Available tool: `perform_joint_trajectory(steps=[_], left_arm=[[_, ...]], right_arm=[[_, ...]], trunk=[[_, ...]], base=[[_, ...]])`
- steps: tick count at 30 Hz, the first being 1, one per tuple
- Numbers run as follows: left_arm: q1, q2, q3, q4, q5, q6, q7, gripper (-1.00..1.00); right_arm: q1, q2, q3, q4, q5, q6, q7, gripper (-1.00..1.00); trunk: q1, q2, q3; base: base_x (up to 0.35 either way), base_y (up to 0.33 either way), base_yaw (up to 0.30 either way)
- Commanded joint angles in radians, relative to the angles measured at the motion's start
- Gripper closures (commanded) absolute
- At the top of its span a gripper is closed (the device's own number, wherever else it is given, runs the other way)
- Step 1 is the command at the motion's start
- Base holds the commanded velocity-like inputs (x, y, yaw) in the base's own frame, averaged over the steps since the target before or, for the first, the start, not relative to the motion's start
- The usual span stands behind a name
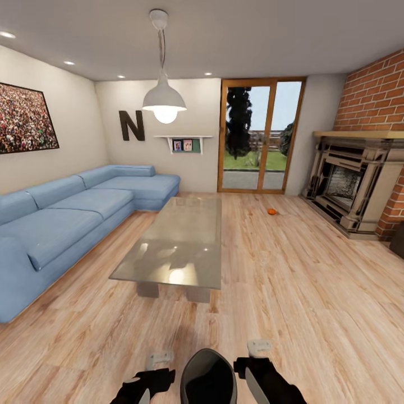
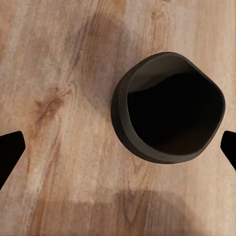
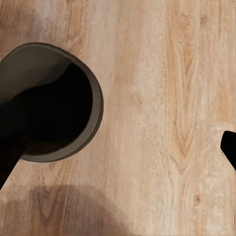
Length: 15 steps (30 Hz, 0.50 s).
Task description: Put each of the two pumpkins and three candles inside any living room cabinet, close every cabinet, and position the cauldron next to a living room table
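Closest to me is the cauldron [image 1: 207, 377], sitting on the wood floor [image 1: 314, 314] right between my two arms. It's a round matte black pot with a thick rim and a wide dark mouth, and nothing's in it as far as I can see. Left pincer [image 2: 118, 147] is spread wide with the cauldron sitting between its fingertips, gripping nothing. Right pincer [image 3: 118, 152] is wide open too; one finger overlaps the cauldron's rim in the picture, but I can't tell if it touches.

Past the cauldron stands the coffee table, a low rectangular slab with a glossy, glassy top on pale block legs. The cauldron isn't next to it yet, so I'd say that step's still to do.

Well beyond the cauldron, over toward the brick fireplace [image 1: 350, 188], one small orange pumpkin [image 1: 271, 211] lies loose on the floor. So that one's not put away.
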Motion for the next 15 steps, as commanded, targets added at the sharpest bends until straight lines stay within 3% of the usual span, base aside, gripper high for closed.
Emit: perform_joint_trajectory(steps=[1, 5, 15], left_arm=[[0.000, 0.000, -0.004, -0.001, 0.010, 0.005, 0.006, -1.00], [0.000, 0.000, -0.005, 0.000, 0.010, 0.004, 0.005, -1.00], [0.001, -0.001, -0.008, 0.002, 0.010, -0.032, -0.007, -1.00]], right_arm=[[-0.001, 0.000, 0.022, -0.001, -0.012, 0.004, -0.009, -1.00], [0.000, 0.000, 0.043, -0.001, -0.016, 0.004, -0.009, -1.00], [-0.001, 0.001, 0.047, 0.000, -0.017, -0.008, -0.009, -1.00]], trunk=[[0.004, -0.008, -0.004], [0.019, -0.036, -0.017], [0.058, -0.106, -0.048]], base=[[0.000, 0.000, 0.000], [0.000, 0.000, 0.000], [0.000, 0.000, 0.000]])
